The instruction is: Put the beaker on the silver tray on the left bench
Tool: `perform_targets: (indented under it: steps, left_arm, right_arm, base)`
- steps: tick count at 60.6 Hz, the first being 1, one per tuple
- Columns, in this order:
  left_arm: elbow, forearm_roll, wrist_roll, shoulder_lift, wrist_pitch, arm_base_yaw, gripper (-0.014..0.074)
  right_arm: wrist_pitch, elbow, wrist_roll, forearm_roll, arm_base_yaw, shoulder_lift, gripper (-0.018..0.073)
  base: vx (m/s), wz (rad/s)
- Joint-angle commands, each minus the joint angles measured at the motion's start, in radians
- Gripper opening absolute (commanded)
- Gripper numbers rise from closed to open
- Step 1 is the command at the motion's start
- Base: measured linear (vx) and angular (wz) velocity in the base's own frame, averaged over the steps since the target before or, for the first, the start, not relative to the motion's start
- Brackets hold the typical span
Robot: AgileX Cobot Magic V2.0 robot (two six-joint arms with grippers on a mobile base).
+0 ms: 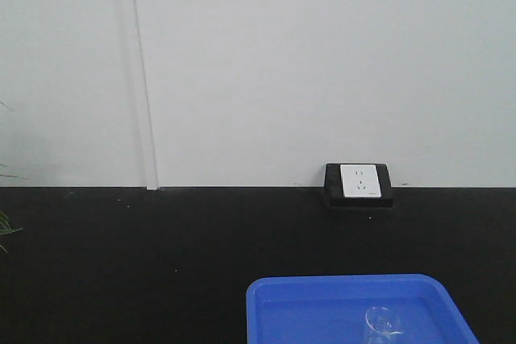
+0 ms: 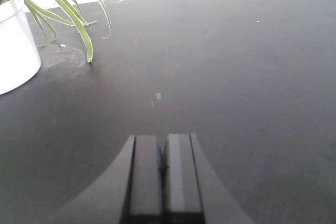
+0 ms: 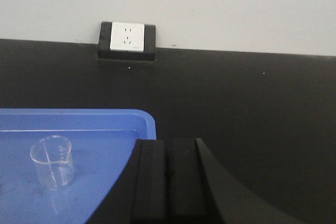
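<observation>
The right gripper (image 3: 167, 148) is hovering beside the blue tub (image 3: 149, 124) with its fingers pressed together. Spread them first, then approach the upright beaker (image 3: 51, 162) from the side.

**Black desk, three things on it**

The matte black desk (image 1: 145, 263) runs back to a white wall (image 1: 322, 54). A blue tub (image 3: 79, 113) sits on it just left of the right hand (image 3: 167, 148). A black socket box (image 3: 127, 38) stands ahead of that hand, against the wall. A white plant pot (image 2: 16, 45) stands ahead-left of the left hand (image 2: 164, 145).
</observation>
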Motion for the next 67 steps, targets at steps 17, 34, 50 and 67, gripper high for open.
perform_targets:
  steps: [17, 34, 50, 67]
  left_arm:
    - [0.02, -0.003, -0.001, -0.008, -0.075, -0.003, 0.0001]
    - [0.02, -0.003, -0.001, -0.008, -0.075, -0.003, 0.0001]
    - [0.02, -0.003, -0.001, -0.008, -0.075, -0.003, 0.0001]
    - [0.02, -0.003, -0.001, -0.008, -0.075, -0.003, 0.0001]
  right_arm:
    - [-0.102, -0.038, 0.0, 0.0, -0.001, 0.128, 0.0317]
    - [-0.182, -0.038, 0.049, 0.012, -0.001, 0.243, 0.0466]
    - [-0.387, -0.035, 0.055, -0.044, 0.074, 0.425, 0.0466]
    - [-0.553, -0.035, 0.051, -0.069, 0.216, 0.652, 0.0466]
  base:
    - [0.0, 0.0]
    - [0.0, 0.0]
    - [0.0, 0.0]
    - [0.0, 0.0]
